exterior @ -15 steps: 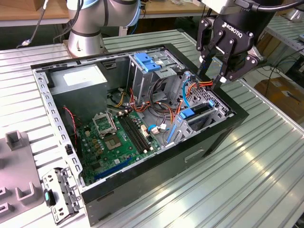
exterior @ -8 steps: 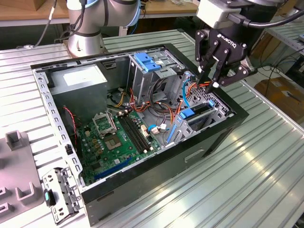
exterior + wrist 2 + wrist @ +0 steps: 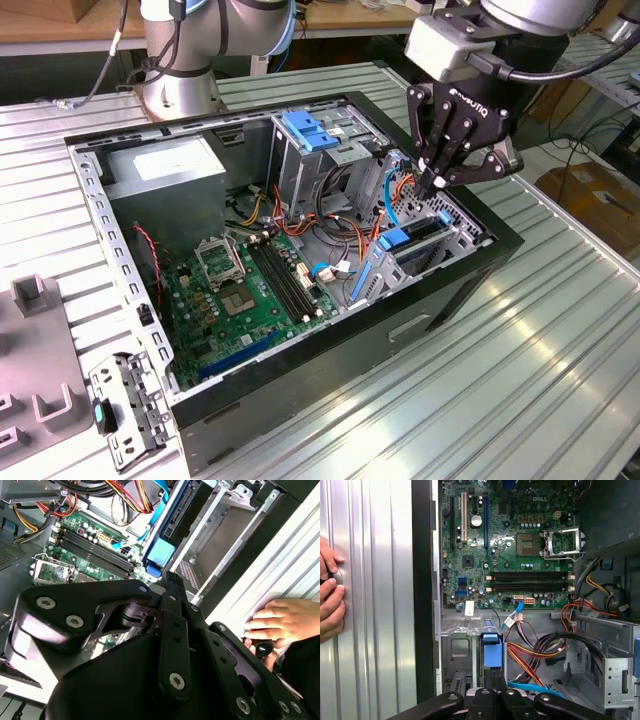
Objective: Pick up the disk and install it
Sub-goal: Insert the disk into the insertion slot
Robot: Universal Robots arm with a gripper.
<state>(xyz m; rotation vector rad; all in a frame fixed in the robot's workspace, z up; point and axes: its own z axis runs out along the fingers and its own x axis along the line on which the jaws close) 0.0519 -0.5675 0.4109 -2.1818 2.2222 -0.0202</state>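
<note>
The disk [image 3: 408, 238], a dark drive with bright blue rails, sits on edge in the low drive cage at the open computer case's [image 3: 500, 245] corner, on the exterior view's right. Its blue end tab [image 3: 491, 652] faces the motherboard in the first wrist view. The second wrist view shows the disk [image 3: 162, 555] just beyond my fingertips. My gripper [image 3: 437, 186] hangs a little above the cage, apart from the disk. Its fingers are pinched together and hold nothing.
A tall grey cage with a blue latch plate [image 3: 308, 130] stands behind the disk cage, amid red, orange and light-blue cables [image 3: 392, 195]. The green motherboard [image 3: 250, 290] covers part of the case floor. A person's hand [image 3: 330, 600] rests on the ribbed table beside the case. Grey brackets [image 3: 125, 410] lie at the exterior view's left.
</note>
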